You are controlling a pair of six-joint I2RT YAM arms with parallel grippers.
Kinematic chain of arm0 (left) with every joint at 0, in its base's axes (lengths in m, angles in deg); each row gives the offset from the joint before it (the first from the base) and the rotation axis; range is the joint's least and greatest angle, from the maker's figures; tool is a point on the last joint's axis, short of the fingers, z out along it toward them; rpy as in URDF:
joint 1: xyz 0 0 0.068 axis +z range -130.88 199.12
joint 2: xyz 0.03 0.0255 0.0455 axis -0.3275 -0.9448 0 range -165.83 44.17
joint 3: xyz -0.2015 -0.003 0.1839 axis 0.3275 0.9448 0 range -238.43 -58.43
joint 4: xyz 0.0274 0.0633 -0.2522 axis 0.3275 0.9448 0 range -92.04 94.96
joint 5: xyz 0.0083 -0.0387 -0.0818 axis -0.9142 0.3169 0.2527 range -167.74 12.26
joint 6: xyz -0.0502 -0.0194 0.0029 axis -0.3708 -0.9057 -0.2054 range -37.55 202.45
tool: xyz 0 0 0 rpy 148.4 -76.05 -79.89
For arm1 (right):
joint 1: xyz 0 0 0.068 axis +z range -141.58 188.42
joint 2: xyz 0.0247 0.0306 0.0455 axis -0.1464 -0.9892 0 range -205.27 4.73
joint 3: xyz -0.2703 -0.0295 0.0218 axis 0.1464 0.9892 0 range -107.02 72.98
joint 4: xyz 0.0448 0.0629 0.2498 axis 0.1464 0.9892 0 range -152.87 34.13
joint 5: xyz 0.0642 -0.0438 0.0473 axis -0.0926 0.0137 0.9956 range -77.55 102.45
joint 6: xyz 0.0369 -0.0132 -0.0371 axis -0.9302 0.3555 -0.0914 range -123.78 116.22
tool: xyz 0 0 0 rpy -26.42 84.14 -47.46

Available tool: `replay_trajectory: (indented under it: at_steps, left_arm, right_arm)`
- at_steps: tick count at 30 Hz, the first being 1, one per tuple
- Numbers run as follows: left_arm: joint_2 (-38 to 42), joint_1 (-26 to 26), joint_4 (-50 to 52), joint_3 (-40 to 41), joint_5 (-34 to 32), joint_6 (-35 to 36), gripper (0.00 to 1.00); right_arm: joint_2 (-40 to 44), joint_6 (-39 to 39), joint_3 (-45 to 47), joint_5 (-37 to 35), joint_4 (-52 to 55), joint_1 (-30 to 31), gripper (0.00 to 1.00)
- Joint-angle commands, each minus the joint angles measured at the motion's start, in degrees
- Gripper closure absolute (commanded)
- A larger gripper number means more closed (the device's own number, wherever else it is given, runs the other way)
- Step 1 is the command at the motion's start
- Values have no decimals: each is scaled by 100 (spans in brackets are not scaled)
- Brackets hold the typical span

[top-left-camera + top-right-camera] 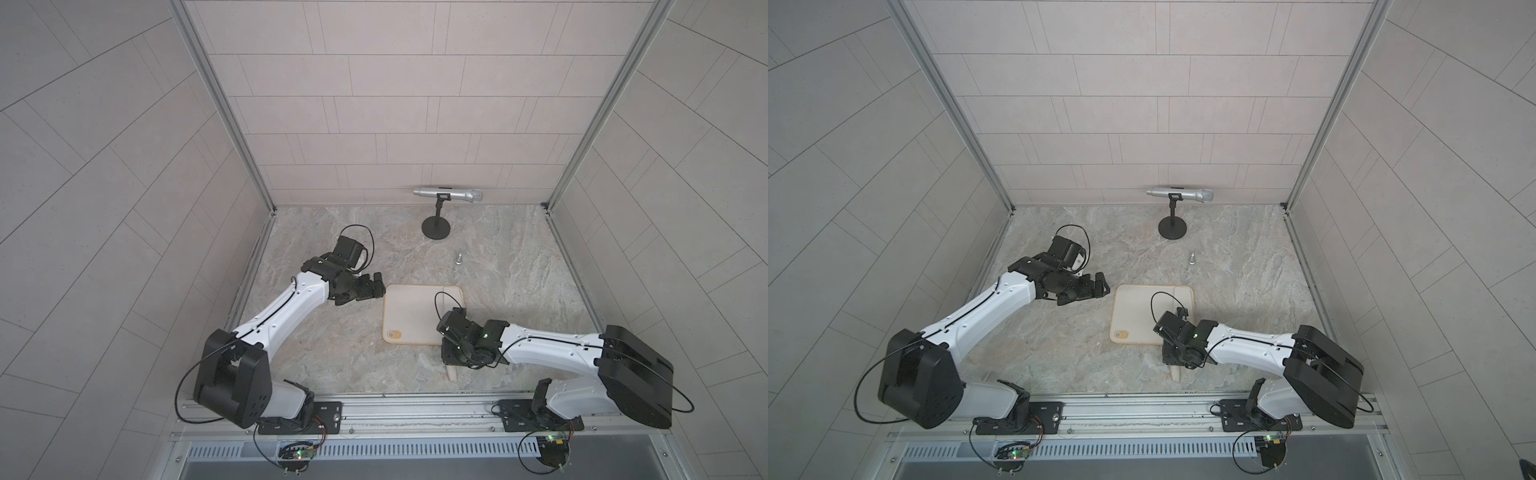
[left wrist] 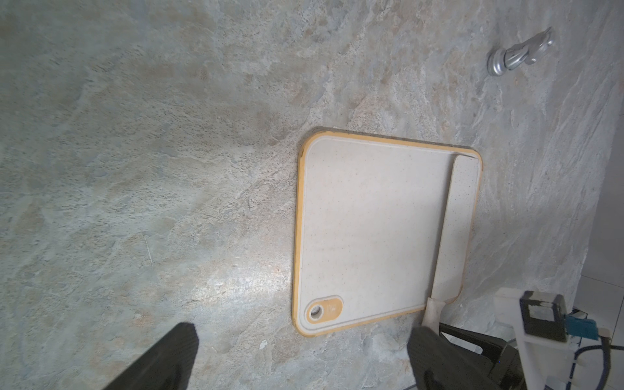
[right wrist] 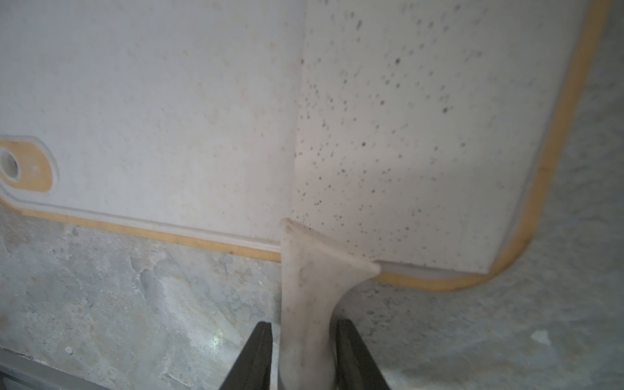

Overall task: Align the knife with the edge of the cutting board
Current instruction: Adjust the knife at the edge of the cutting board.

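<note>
Right claw straddles knife handle, can't tell if clamped; blade along board right edge; left claw wide apart, empty; table room around board

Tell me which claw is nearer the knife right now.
Right. The right claw straddles the handle of the knife, just off the near edge of the cutting board. The left claw hangs open beyond the board's opposite side, apart from the knife.

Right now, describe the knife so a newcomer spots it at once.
On the marble tabletop, find the cream cutting board with the tan rim. The knife lies along the edge farthest from its oval hole tab, handle overhanging, straddled by the right gripper. Dark speckles and no rim set its blade apart from the board.
</note>
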Motion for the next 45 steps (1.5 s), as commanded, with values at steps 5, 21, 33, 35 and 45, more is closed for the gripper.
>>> replay_trajectory:
  at_steps: [5, 21, 33, 35, 45]
  left_arm:
    - [49, -22, 114, -17, 13, 91, 0]
    - [36, -25, 120, -9, 13, 90, 0]
    - [35, -37, 113, -9, 6, 90, 0]
    - [38, -37, 120, -12, 9, 93, 0]
    - [37, -40, 119, -9, -8, 94, 0]
  right_arm:
    - [-273, 50, 96, 17, 153, 29, 71]
    - [-306, 89, -128, -70, 326, 46, 81]
    - [-276, 81, -183, -190, 480, 55, 87]
    - [-295, 89, -198, -204, 493, 55, 88]
    - [-466, 181, -414, -289, 626, 55, 90]
